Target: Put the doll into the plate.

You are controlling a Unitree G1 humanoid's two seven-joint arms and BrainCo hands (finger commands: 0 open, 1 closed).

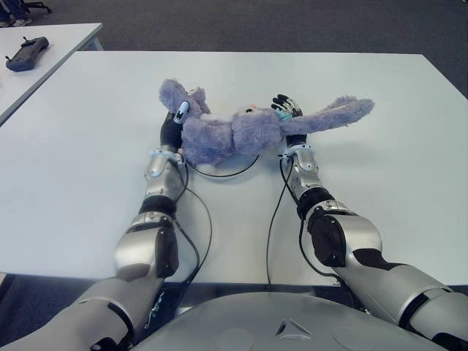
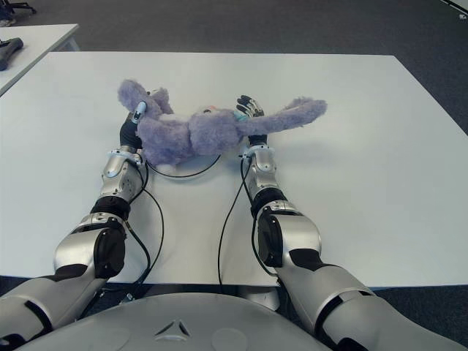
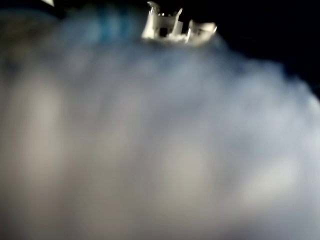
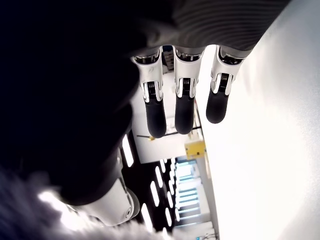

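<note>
A purple plush doll (image 1: pixel 227 133) lies across the middle of the white table (image 1: pixel 365 190), one long limb (image 1: pixel 336 113) stretched to the right. Under its body a thin rim of the white plate (image 1: pixel 232 172) shows. My left hand (image 1: pixel 175 121) is at the doll's left end, a fingertip (image 1: pixel 181 111) curled over the fur; fur fills the left wrist view. My right hand (image 1: pixel 287 107) is under the long limb with its fingers (image 4: pixel 184 107) straight and spread, clasping nothing.
A second table (image 1: pixel 51 36) stands at the far left with a black controller (image 1: pixel 26 53) on it. Black cables (image 1: pixel 272 219) run along both forearms near the table's front edge. Dark floor lies beyond the far edge.
</note>
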